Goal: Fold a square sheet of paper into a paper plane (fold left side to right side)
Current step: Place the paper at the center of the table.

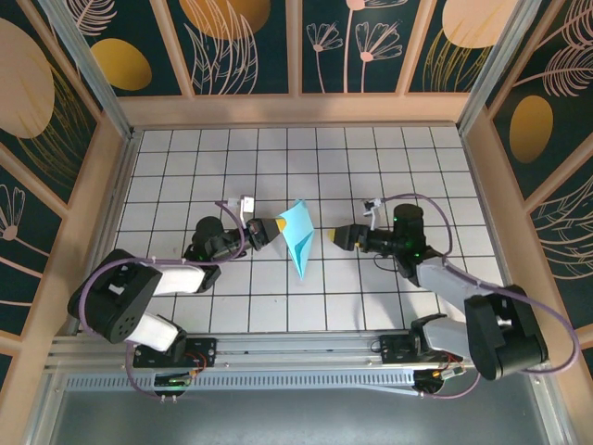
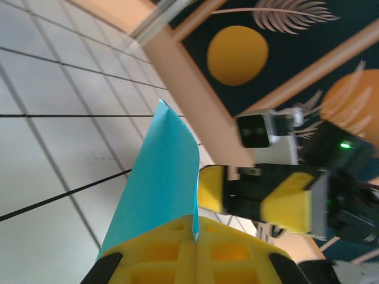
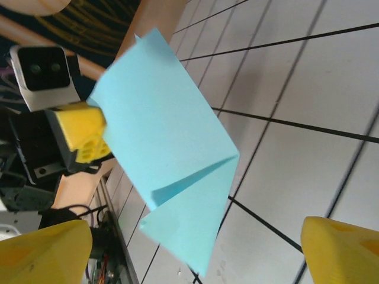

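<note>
The sheet of paper (image 1: pixel 298 236) is turquoise, folded into a creased pointed shape, and held up on edge above the middle of the table. My left gripper (image 1: pixel 276 226) is shut on its left edge; in the left wrist view the yellow fingers (image 2: pixel 154 254) meet on the paper (image 2: pixel 160 177). My right gripper (image 1: pixel 331 236) stands open just right of the paper, apart from it. In the right wrist view the folded paper (image 3: pixel 172 160) hangs ahead of the spread fingers (image 3: pixel 44 254), with a layer flap showing and the left gripper's yellow tip (image 3: pixel 86 133) at the paper's far edge.
White grid-tiled table (image 1: pixel 417 167) walled by wooden rails and dark patterned panels (image 1: pixel 241 46). A metal rail (image 1: pixel 296 357) with both arm bases runs along the near edge. Bare tiles lie behind and in front of the grippers.
</note>
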Tool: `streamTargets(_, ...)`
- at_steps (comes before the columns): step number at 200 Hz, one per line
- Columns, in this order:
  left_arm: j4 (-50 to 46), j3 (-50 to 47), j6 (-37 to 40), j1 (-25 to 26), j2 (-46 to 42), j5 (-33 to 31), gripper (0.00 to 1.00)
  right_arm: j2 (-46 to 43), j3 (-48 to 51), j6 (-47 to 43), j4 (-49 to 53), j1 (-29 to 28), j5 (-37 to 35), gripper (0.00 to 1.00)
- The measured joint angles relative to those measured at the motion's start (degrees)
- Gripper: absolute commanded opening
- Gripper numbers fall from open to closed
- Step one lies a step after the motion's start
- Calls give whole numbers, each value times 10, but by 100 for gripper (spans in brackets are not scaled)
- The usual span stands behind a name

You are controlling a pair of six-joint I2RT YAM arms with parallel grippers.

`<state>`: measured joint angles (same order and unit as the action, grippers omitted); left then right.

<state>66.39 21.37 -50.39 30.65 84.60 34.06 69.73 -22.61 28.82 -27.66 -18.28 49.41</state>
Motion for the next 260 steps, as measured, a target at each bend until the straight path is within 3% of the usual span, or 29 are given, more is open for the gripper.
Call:
streamTargets(60,5,0,9,0,-21,67,0,137,-10,15,-148,-54,57,78)
streamTargets(106,-13,0,18,0,-24,74,0,155,-37,17,-173,-95,77,67)
streamTargets(118,-23,0,23,0,-27,73,0,150,-43,10,-159,-95,76,60)
streamTargets(193,-63,1,39,0,-29,57,0,96,-104,-64,-6,-84,57,43)
streamTargets(228,-68,1,42,0,-29,57,0,88,-119,-83,43,-70,45,23)
streamTargets(244,-72,1,43,0,-28,57,0,88,-122,-87,55,-68,39,10)
streamTargets(253,-76,1,46,0,-27,57,16,89,-123,-92,58,-68,36,0)
streamTargets(260,-82,1,52,0,-26,55,25,90,-125,-90,61,-68,34,0)
